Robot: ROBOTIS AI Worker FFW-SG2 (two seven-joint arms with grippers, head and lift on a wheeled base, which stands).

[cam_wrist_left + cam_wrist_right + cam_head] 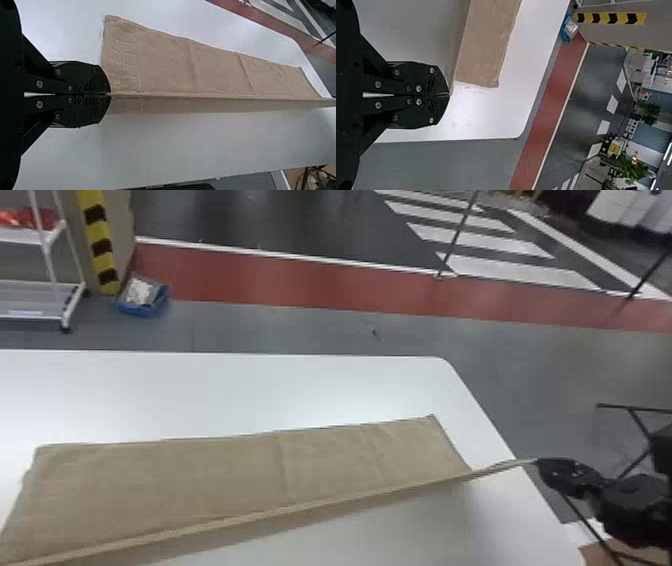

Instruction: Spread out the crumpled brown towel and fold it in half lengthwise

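In the head view my right gripper point(541, 461) is at the table's right edge, shut on a corner of the brown towel point(320, 462). The towel's far part lies flat on the table, while its near edge is raised and stretched taut up to that gripper. In the left wrist view my left gripper point(108, 94) is shut on the other end of the towel's raised edge point(222, 97). The right wrist view has my right gripper point(448, 95) with its fingers together at the corner of the towel point(484, 47).
The white table point(225, 390) extends beyond the towel's far side, with a rounded far right corner. On the floor behind stand a blue bin point(142, 297) and a white rack point(47, 285). A black stand point(630, 410) is at the right.
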